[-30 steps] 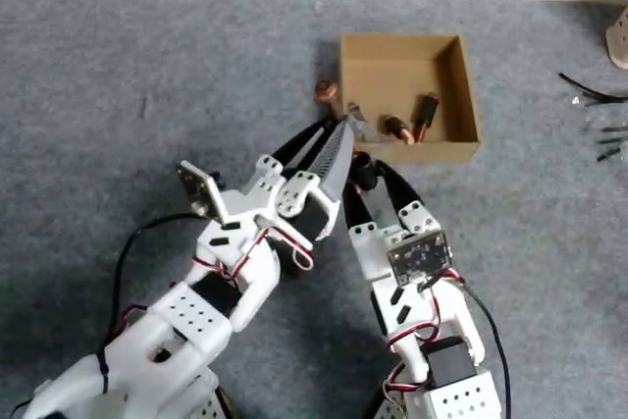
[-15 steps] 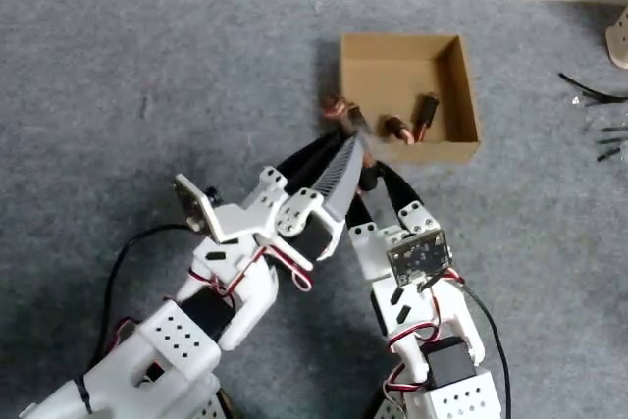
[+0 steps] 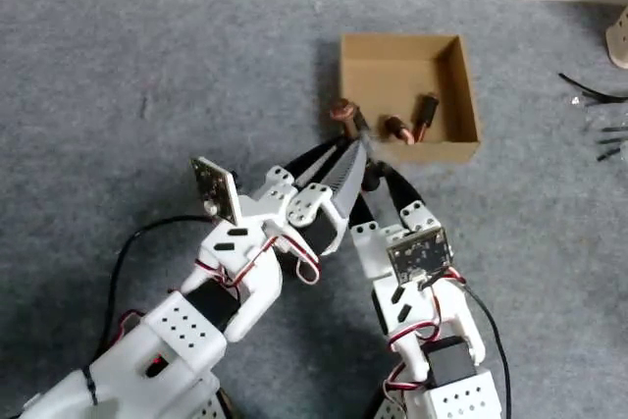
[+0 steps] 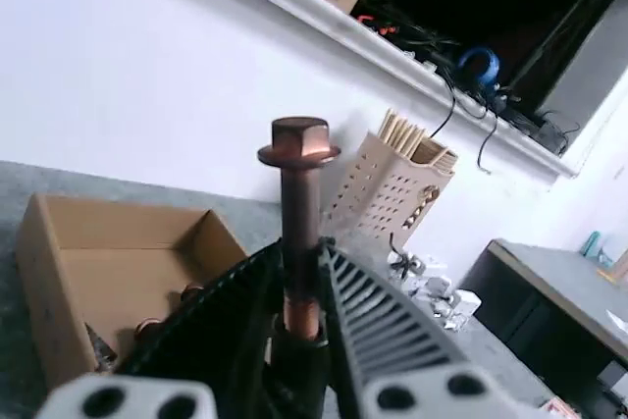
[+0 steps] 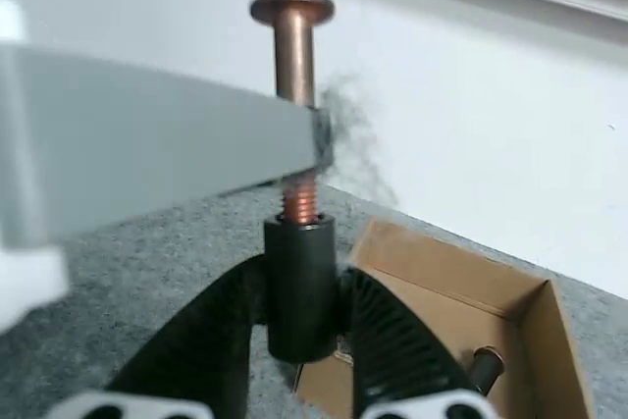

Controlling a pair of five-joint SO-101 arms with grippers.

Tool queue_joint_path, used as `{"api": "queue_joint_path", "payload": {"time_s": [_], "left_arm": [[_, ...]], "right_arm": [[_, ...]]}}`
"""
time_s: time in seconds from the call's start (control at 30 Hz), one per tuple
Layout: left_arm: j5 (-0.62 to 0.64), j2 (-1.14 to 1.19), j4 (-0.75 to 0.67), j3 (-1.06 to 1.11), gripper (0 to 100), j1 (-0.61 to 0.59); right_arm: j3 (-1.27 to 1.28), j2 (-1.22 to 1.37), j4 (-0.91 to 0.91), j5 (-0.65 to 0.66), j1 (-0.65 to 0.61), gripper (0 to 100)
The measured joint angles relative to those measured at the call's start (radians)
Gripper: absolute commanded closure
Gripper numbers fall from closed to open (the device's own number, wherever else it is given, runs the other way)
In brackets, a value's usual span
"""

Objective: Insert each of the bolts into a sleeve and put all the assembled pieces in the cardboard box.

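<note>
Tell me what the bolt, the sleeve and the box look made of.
The bolt: metal with a shiny copper-coloured finish, threaded shank, hex head. The sleeve: matte black, plastic or coated metal, cannot tell which. The box: plain brown cardboard, matte.

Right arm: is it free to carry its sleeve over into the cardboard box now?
Probably not yet. The left gripper grips the bolt, whose tip sits in the sleeve that the right gripper holds; the cardboard box lies just beyond.

- Grey felt mat [image 3: 118, 76], covering the table.
- Black wires [image 3: 601, 96], lying loose at the table's right edge.
- Beige perforated holder [image 4: 391, 193] with sticks, standing before the white wall [image 4: 118, 66].
</note>
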Motion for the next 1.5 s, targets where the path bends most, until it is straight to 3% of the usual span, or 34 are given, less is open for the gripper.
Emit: {"api": "queue_joint_path", "payload": {"time_s": [0.4,0.73,1.03,1.23,1.5], "left_arm": [[0.002,0.005,0.058,-0.003,99,0.002],[-0.135,0.003,0.118,-0.006,99,0.023],[-0.143,0.003,0.133,-0.006,78,0.017],[-0.143,0.005,0.221,-0.005,77,0.020],[-0.144,-0.057,0.235,-0.003,77,0.023]], "right_arm": [[0.000,0.000,0.000,0.006,0.038,99.4],[0.000,0.002,0.003,0.006,0.055,99.4],[0.000,0.002,0.003,0.006,0.072,99.4],[0.000,0.002,0.003,0.006,0.100,99.4],[0.000,0.000,0.003,0.006,0.097,99.4]]}}
